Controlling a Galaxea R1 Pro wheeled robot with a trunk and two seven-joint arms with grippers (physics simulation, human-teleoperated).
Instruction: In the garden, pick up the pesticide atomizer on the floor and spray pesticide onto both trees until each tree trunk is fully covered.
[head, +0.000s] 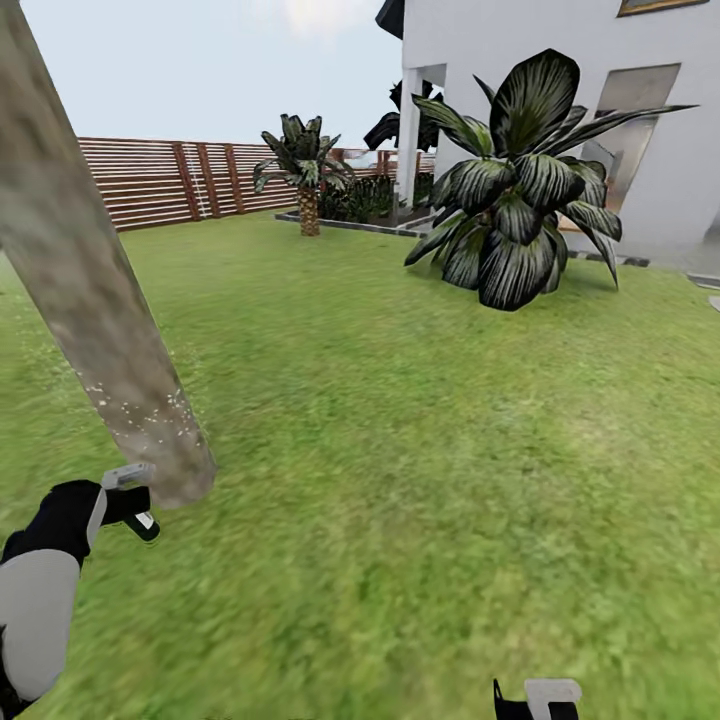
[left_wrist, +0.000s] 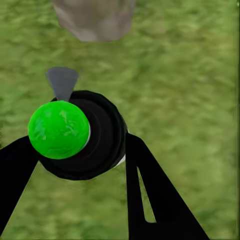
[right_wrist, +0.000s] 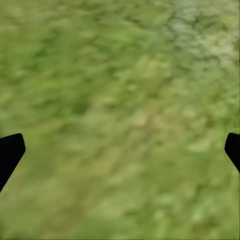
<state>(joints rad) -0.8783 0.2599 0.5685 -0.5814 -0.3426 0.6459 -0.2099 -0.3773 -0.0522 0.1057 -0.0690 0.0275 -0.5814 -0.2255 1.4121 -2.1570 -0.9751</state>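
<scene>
In the head view a thick beige-grey trunk (head: 90, 290) leans across the left side and meets the lawn (head: 400, 480) at lower left. White specks of pesticide (head: 150, 410) dot the bark low on the trunk, near its base. Just beside that base the left claw (head: 135, 500) reaches in from the lower-left corner at the end of a black-and-white arm, and a grey part of the atomizer (head: 127, 473) shows at its tip, close to the bark; whether it touches cannot be told.

The left wrist view gives what the head view hides: the left claw (left_wrist: 82, 150) is clenched on the atomizer (left_wrist: 95, 137), its two black fingers (left_wrist: 150, 185) pressed against either side of a round black body. A bright green ball (left_wrist: 59, 129) sits on that body, and a grey wedge-shaped nozzle (left_wrist: 62, 81) points toward the trunk base (left_wrist: 94, 20), which stands on the grass a short way beyond.

The right claw (head: 535, 700) barely enters the head view at the bottom edge. In the right wrist view it (right_wrist: 120, 150) is released, its black fingertips (right_wrist: 10, 150) spread wide at the two edges with blurred grass between them.

Farther off, the head view shows a dark broad-leaved bush (head: 520, 190) before a white house (head: 560, 90), a small palm (head: 305, 165), and a brown slatted fence (head: 170, 180).
</scene>
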